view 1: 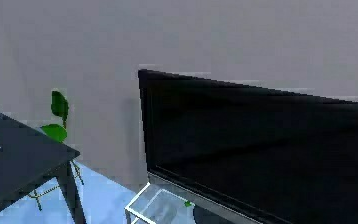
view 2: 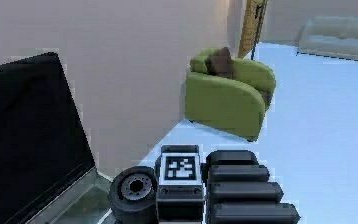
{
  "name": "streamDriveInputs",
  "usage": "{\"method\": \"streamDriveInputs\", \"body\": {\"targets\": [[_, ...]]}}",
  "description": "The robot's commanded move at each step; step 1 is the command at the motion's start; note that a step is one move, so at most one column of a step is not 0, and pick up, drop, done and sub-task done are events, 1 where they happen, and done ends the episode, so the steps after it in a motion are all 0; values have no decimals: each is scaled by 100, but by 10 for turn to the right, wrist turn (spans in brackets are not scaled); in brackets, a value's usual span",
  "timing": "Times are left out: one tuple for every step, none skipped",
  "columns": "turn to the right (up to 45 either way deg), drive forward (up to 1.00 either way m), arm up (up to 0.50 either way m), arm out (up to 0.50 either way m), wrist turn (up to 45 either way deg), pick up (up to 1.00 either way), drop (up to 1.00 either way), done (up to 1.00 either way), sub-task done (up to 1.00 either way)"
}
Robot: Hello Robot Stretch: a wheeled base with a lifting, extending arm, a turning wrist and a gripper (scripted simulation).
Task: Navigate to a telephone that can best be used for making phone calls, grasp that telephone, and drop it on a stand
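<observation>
The pale blue floor [view 2: 317,110] carries a green armchair [view 2: 230,92] near the wall. A large black television [view 1: 252,150] rests on a low pale stand [view 1: 152,207]. A dark worktop [view 1: 22,155] stands on the floor at the forward view's left.

Forward view close on television [view 1: 257,150], angled down, arm side view faces distant armchair [view 2: 227,90], television shared

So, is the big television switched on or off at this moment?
Off, as far as I can see: the television screen is plain black, with no picture on it, in the forward view and in the arm side view.
</observation>
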Motion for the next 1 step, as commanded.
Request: {"method": "streamDriveInputs", "body": {"targets": [[-270, 0, 0, 0, 0, 0, 0, 0, 0]]}}
